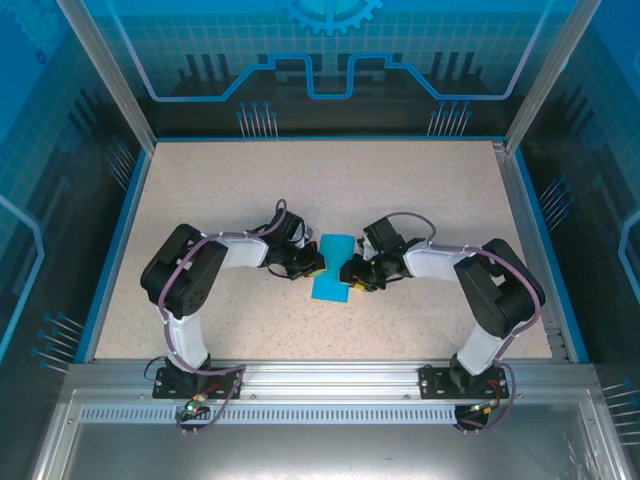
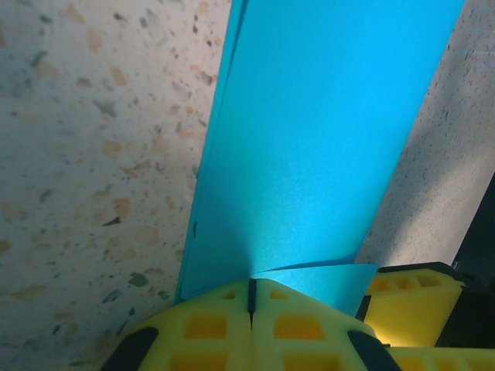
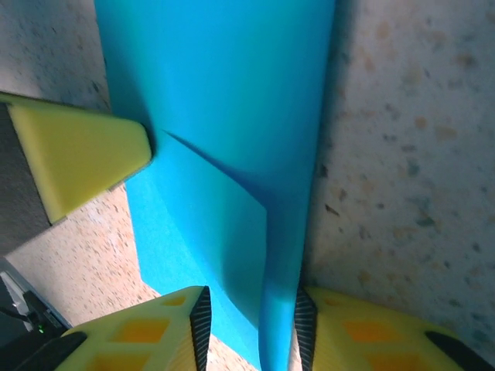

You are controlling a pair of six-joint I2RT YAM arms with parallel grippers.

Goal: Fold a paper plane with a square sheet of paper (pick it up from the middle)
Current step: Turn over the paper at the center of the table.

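Currently: speckled tabletop (image 1: 200, 190), both arms reaching in to its centre, paper (image 1: 331, 268) lying between them.

Progress (my reading): early. The paper is not an open square. It lies as a long narrow band, so the first lengthwise fold looks done. A small flap (image 3: 205, 232) sits at the end nearer the arm bases, with a slanted crease along its edge. No sharp nose, no wings, no kite outline yet. Left to do: the corner folds, the wing folds, and pressing the creases sharp.

Left tool (image 2: 251, 292): closed, tips down midway along the paper's left edge. The paper passes under it and curls up just beside the tips. Cannot tell whether any paper is nipped in the seam. From the right wrist, its finger (image 3: 77, 151) touches the band where the slanted crease starts.

Right tool (image 3: 251, 321): jaws apart, astride a raised edge of the paper that runs up between the pads. It does not look clamped.

The tools sit on opposite sides of the band, close together.
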